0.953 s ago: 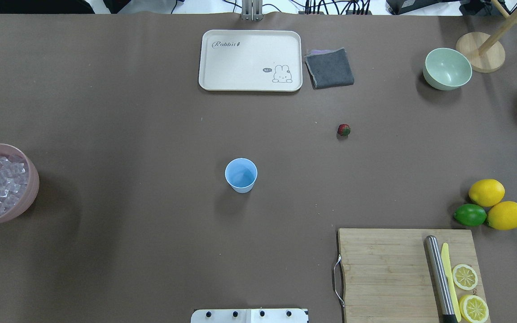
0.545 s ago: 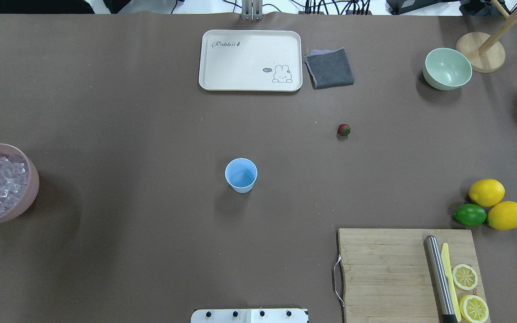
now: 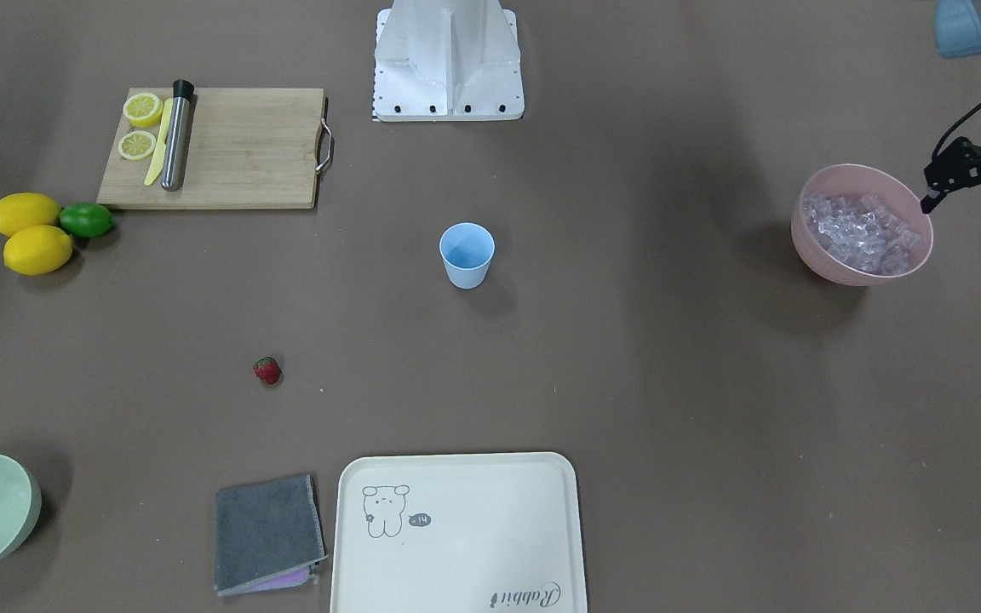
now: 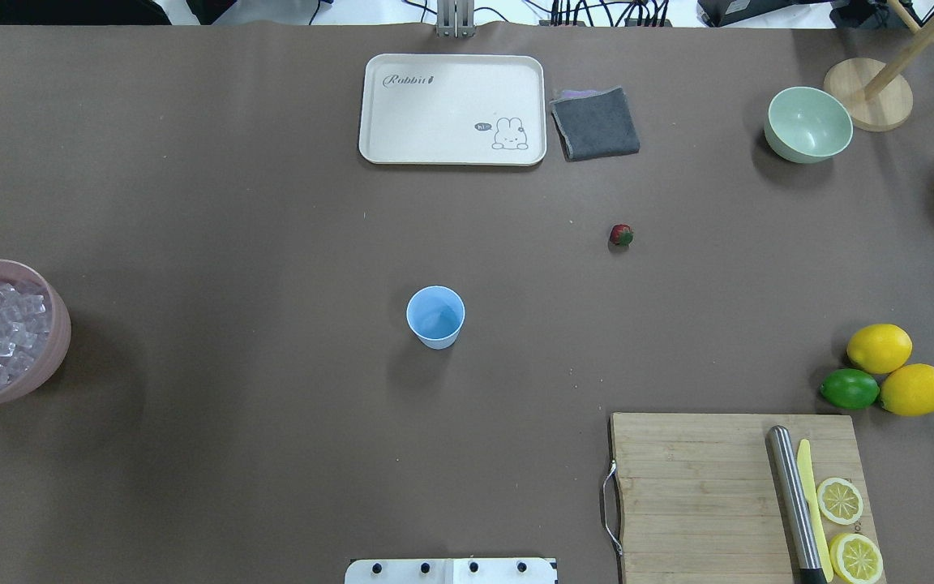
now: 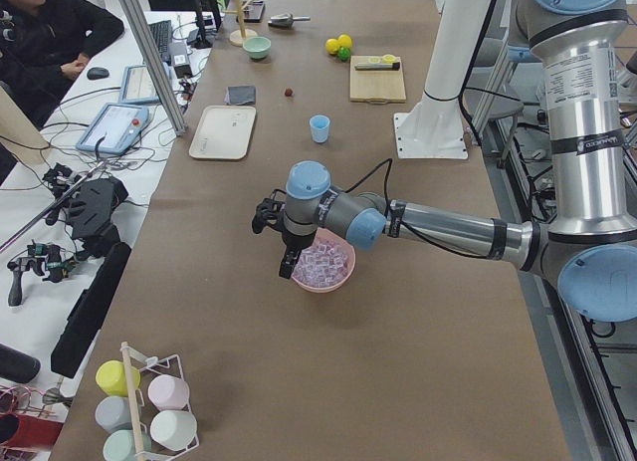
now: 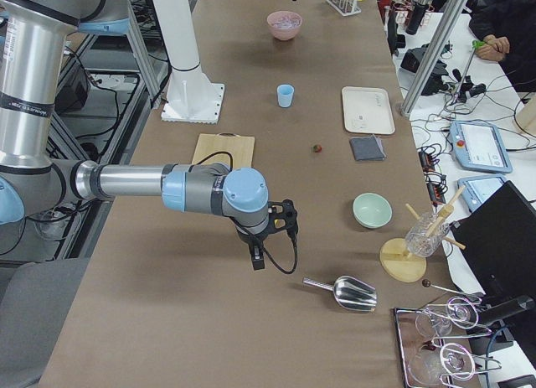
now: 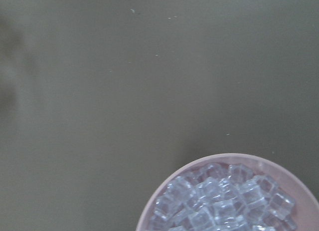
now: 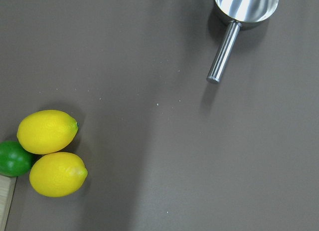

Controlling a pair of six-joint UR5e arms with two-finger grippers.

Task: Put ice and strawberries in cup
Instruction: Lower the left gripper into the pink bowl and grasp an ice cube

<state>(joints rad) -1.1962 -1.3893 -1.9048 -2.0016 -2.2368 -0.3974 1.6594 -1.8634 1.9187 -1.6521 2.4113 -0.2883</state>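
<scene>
— What worries you from here?

— The bowl (image 3: 804, 238), mostly. My left end effector (image 3: 965, 209) hangs by its rim, not over the middle of the ice (image 3: 861, 232). In the left wrist view the bowl only fills the bottom right corner. If I drop straight down, I reckon a finger lands on the rim and tips it, sending cubes across the desk (image 4: 232, 243).

— And if you get in cleanly?

— The cubes look small and slick, so an off-centre pinch could squirt one out. The cup (image 4: 434, 316) stands mid-desk, well apart from the bowl and empty as far as I can see. That's a long carry to lose one on. It looks light too, and a nudge on the lip could knock it over.

— Is the left one open?

— Yes, fingers spread, nothing between them. The arm reaches out low and nearly level, wrist bent to point down.

— The right arm?

— Stretched out level over the desk's other end, wrist down, with the scoop (image 8: 244, 6) and lemons (image 8: 59, 173) under its camera. The right end effector (image 6: 276, 225) shows only from the side, but I can tell it's open.

— The strawberry?

— The strawberry (image 4: 620, 235) lies alone on the desk, between the cup and the green bowl (image 4: 807, 122), near neither arm. It's round, so a sloppy grasp may roll it away.
</scene>
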